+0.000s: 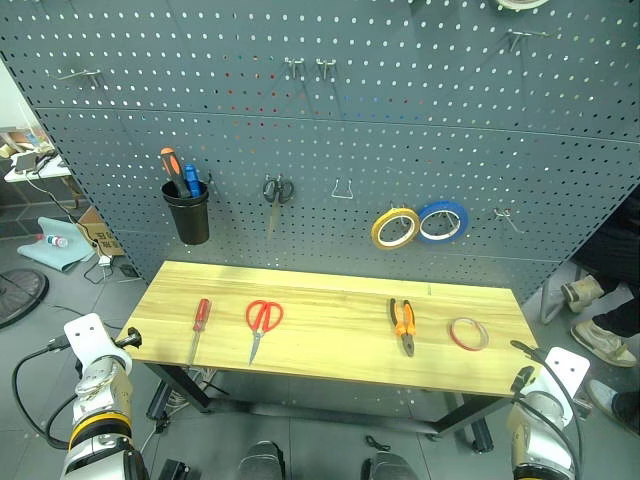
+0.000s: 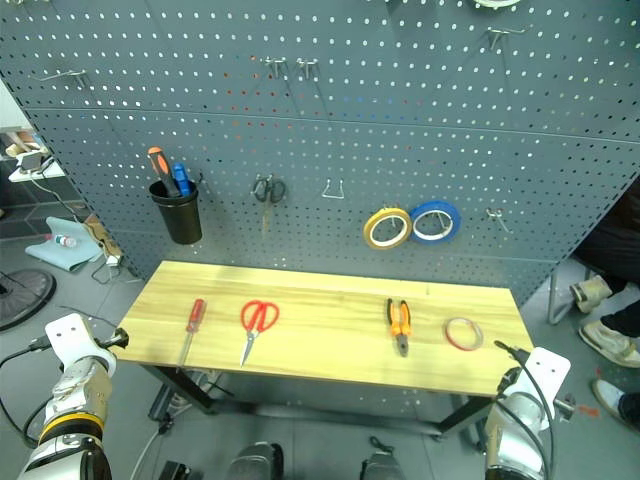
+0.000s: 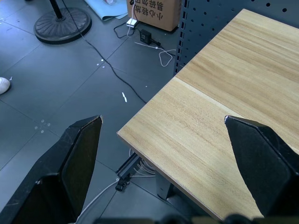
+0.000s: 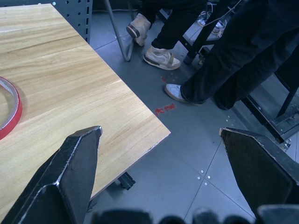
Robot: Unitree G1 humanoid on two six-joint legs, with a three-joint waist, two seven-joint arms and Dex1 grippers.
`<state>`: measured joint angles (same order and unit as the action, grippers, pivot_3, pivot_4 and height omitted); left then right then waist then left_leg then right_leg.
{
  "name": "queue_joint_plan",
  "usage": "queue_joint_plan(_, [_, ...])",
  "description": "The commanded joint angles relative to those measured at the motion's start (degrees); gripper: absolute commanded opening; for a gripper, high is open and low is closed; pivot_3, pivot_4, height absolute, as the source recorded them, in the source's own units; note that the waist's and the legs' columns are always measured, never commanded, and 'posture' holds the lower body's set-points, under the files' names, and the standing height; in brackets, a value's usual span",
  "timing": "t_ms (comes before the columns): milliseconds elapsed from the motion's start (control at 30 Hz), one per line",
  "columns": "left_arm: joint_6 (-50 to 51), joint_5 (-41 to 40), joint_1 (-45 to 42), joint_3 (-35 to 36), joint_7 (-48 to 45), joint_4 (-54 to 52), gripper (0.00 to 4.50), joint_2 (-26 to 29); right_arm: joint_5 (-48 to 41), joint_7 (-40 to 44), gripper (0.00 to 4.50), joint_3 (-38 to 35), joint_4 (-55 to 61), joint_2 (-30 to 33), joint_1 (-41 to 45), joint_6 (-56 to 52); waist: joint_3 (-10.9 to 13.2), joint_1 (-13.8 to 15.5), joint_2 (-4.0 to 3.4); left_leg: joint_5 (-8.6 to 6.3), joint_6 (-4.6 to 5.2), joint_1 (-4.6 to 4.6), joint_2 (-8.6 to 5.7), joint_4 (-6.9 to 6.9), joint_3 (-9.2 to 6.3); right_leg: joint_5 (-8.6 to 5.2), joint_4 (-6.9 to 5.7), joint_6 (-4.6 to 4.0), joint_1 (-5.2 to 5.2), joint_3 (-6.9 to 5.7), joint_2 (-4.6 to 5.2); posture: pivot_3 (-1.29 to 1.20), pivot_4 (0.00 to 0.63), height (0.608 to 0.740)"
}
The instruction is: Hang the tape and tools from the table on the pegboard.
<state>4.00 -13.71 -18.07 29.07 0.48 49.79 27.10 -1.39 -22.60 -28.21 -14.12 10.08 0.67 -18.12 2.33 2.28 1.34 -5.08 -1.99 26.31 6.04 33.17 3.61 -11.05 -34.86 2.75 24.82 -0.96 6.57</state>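
Note:
On the light wood table (image 1: 330,300) lie, from left to right, a red-handled screwdriver (image 1: 199,325), red-handled scissors (image 1: 262,322), orange-and-black pliers (image 1: 403,322) and a thin red ring of tape (image 1: 468,333). The dark perforated pegboard (image 1: 420,130) rises behind them. My left gripper (image 3: 162,119) hovers open off the table's left front corner, with nothing between its fingers. My right gripper (image 4: 160,129) is open and empty off the right front corner, and the tape (image 4: 17,109) lies a short way beyond it.
On the pegboard hang a black cup (image 1: 187,215) with an orange and a blue screwdriver, black scissors (image 1: 277,190), a yellow roll (image 1: 395,228) and a blue roll (image 1: 443,221). Bare hooks (image 1: 342,190) sit between them. A person's legs (image 4: 224,60) are right of the table. A fan base (image 3: 62,23) stands left.

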Motion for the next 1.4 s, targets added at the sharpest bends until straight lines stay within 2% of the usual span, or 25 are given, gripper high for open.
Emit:
queue_joint_plan(33, [-0.49,-0.49,-0.58,0.09,-0.37,-1.64,4.46,0.90,0.04,-0.47,4.50,-0.72,1.63,0.87,-0.21,0.59,0.00,0.00,0.00,0.00,0.00,0.00,0.00,0.00,0.00,0.00,0.00,0.00,0.00,0.00,0.00,0.13,0.028,0.740])
queue_joint_plan(133, [-0.15,-0.48,0.68,-0.26,-1.06,-5.02,4.46,0.83,0.96,0.83,4.50,0.46,3.25,1.75,-1.32,0.18,0.03,0.03,0.00,0.00,0.00,0.00,0.01,-0.01,0.00,-0.02,0.00,-0.02,0.07,0.00,0.00,0.13,0.037,0.740])
queue_joint_plan(200, [1.22,-1.40,1.59,-1.14,-4.11,-10.22,4.46,0.60,1.30,3.06,4.50,1.84,5.12,3.12,-1.90,-0.50,0.26,0.01,-0.05,0.00,0.00,-0.01,0.01,-0.01,0.00,-0.03,0.01,-0.04,0.12,0.00,0.01,0.12,0.069,0.740])
queue_joint_plan(333, [8.19,-5.61,5.56,-5.99,-15.60,-29.93,4.46,1.27,0.49,12.78,4.50,5.68,9.06,8.06,-3.63,-2.60,1.35,-0.02,-0.15,0.00,0.00,0.00,0.02,-0.02,0.01,-0.04,-0.03,-0.06,0.24,0.05,0.04,0.13,0.132,0.740])
queue_joint_plan(433, [16.55,-10.52,7.05,-10.18,-23.25,-44.88,4.46,3.14,-0.44,20.64,4.50,7.63,12.37,12.96,-4.95,-3.74,3.08,0.01,-0.13,0.00,0.00,-0.07,0.03,0.03,0.00,-0.04,-0.10,-0.07,0.22,0.10,0.05,0.12,0.210,0.740])
queue_joint_plan(533, [24.54,-15.84,6.73,-17.18,-31.96,-58.49,4.46,6.03,-2.44,30.27,4.50,8.71,15.36,19.16,-5.75,-5.20,5.97,0.06,-0.32,0.00,0.00,-0.17,0.01,0.12,-0.01,-0.06,-0.16,-0.10,0.15,0.23,0.04,0.10,0.274,0.740])
queue_joint_plan(633, [27.99,-18.27,3.22,-25.38,-41.66,-64.59,4.46,8.52,-5.33,42.42,4.50,10.87,16.07,26.94,-5.30,-8.10,8.97,0.16,-0.62,0.00,0.01,-0.15,-0.09,0.36,-0.01,-0.07,-0.17,-0.10,0.13,0.51,0.04,0.08,0.322,0.740])
queue_joint_plan(767, [28.16,-19.11,-5.96,-33.93,-52.92,-63.94,4.46,7.81,-7.55,54.99,4.50,13.95,10.14,35.26,0.13,-9.66,12.86,-0.14,-0.30,0.01,0.03,0.01,-0.16,0.69,-0.03,-0.07,-0.26,-0.09,0.12,0.94,-0.17,0.04,0.392,0.740])
queue_joint_plan(867, [27.26,-18.83,-10.00,-36.46,-57.63,-62.01,4.46,6.70,-7.84,60.14,4.50,15.62,6.04,38.42,3.97,-9.46,15.03,-0.82,0.03,0.03,0.05,0.13,-0.37,0.77,-0.12,-0.04,-0.23,-0.03,0.29,1.43,-0.36,0.02,0.425,0.740])
queue_joint_plan(967, [25.98,-19.31,-14.60,-40.00,-65.74,-57.40,4.46,4.06,-7.07,68.27,4.50,20.91,-1.36,41.24,13.09,-8.97,17.35,-1.84,0.17,0.05,0.10,0.15,-0.63,0.84,-0.13,-0.02,-0.30,0.00,0.28,1.81,-0.39,-0.03,0.471,0.740])
queue_joint_plan(1033, [24.89,-18.82,-16.26,-41.09,-68.79,-55.32,4.46,2.86,-5.69,70.77,4.50,23.71,-5.32,41.74,17.88,-7.97,18.59,-2.64,0.27,0.41,0.70,0.57,-0.81,0.89,-0.25,0.01,-0.27,0.05,0.55,1.97,-0.39,-0.03,0.491,0.740])
queue_joint_plan(1200, [22.24,-16.74,-19.22,-41.51,-70.43,-50.98,4.46,-0.51,-2.40,73.82,4.50,28.01,-17.15,41.08,27.10,-2.70,20.66,-3.02,0.36,0.32,1.17,1.55,-1.25,1.06,-0.55,-0.09,-0.80,0.45,1.37,2.29,-0.35,-0.02,0.511,0.740])
queue_joint_plan(1233, [22.06,-16.65,-19.77,-41.62,-70.48,-50.58,4.46,-1.26,-1.28,74.08,4.50,29.14,-20.47,40.62,29.41,-1.04,21.13,-3.02,0.31,0.21,1.32,1.67,-1.31,1.20,-0.57,-0.11,-1.08,0.77,1.48,2.34,-0.33,-0.01,0.515,0.740])
queue_joint_plan(1400, [23.56,-17.56,-20.30,-41.04,-70.63,-52.23,4.46,-2.40,2.31,75.51,4.50,32.39,-33.31,38.71,38.13,4.64,22.82,-3.12,0.25,0.02,1.56,1.92,-1.42,1.58,-0.65,-0.28,-1.21,0.96,1.53,2.28,-0.22,0.00,0.527,0.740])
